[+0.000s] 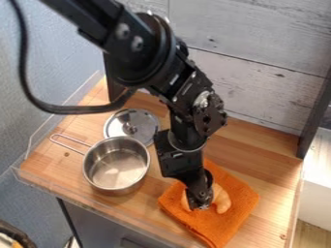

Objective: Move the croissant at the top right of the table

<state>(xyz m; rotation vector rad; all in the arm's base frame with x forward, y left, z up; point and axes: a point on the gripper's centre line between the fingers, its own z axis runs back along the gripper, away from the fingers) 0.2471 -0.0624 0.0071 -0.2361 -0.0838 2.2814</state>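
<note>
We see a black arm point(87, 18) with a big round joint point(145, 51) and silvery screws point(137, 44). Our thick black cable point(59, 110) curves.

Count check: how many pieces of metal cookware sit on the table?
2: the pot, left of the orange cloth, and the lid, just behind the pot. The arm may hide others.

Fixed cam, fairly close, looks down aslant over tbl point(249, 140) twd plank wall point(259, 60).
</note>
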